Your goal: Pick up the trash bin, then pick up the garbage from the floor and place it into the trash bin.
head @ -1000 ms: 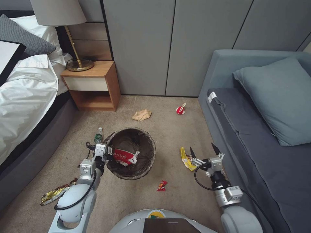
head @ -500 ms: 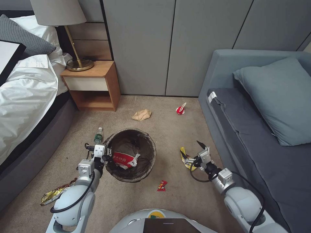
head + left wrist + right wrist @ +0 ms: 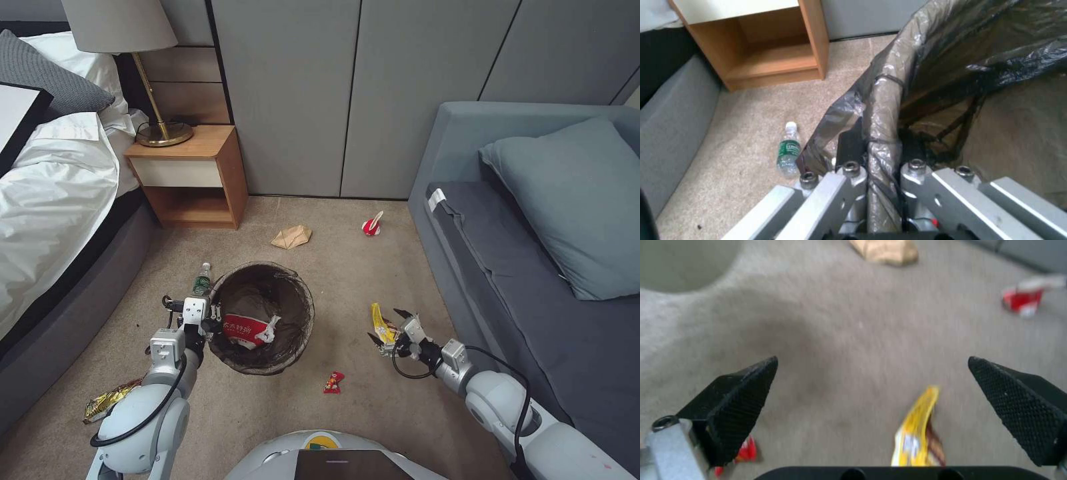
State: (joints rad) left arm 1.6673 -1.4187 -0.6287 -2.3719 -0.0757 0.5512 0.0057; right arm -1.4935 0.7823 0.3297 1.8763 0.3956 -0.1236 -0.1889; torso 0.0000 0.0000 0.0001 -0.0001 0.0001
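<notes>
Beige carpet [image 3: 220,413] between bed and sofa carries the scattered litter. Left gripper [image 3: 212,319] clamps the rim of the small round white trash bin [image 3: 261,317], lined with a dark bag, a crumpled red-and-white paper cup [image 3: 248,330] inside. Right gripper [image 3: 390,327], jaws spread wide, hangs low over the yellow snack wrapper [image 3: 381,323].

Even soft light, blurred right wrist view

Dark brown liner [image 3: 267,300], yellow wrapper [image 3: 381,323], red-and-white cup [image 3: 245,330], beige carpet [image 3: 347,267]
</notes>
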